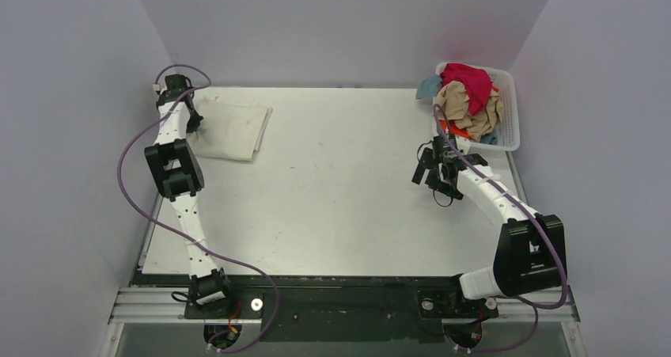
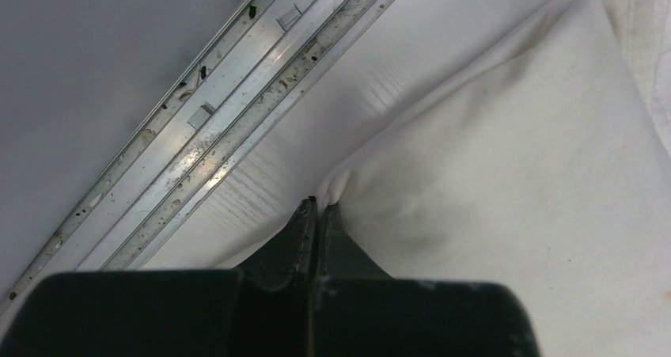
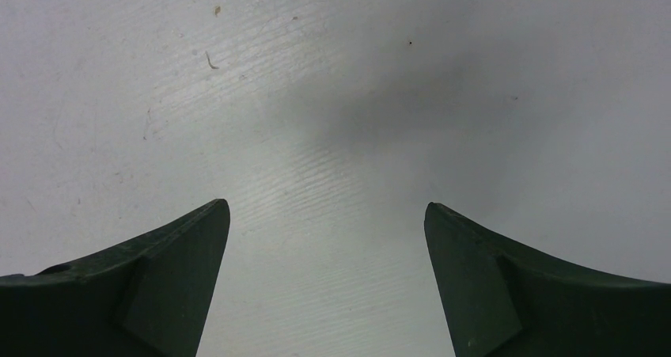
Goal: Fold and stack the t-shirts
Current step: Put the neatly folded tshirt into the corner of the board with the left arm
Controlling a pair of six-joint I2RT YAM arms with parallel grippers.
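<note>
A folded cream-white t-shirt [image 1: 233, 127] lies on the table at the far left. My left gripper [image 1: 192, 123] sits at its left edge. In the left wrist view the left gripper [image 2: 318, 206] is shut, pinching a puckered edge of the cream-white t-shirt [image 2: 514, 175]. A magenta-red t-shirt [image 1: 467, 80], a tan t-shirt [image 1: 467, 110] and a bit of a pale blue t-shirt [image 1: 430, 86] are heaped in the basket at the far right. My right gripper [image 1: 431, 175] is open and empty over bare table, just in front of the basket; its jaws [image 3: 326, 214] stand wide apart.
The white slatted basket [image 1: 513, 115] stands at the table's far right corner. A metal rail [image 2: 237, 96] runs along the table's left edge, close to my left gripper. Grey walls enclose the table on three sides.
</note>
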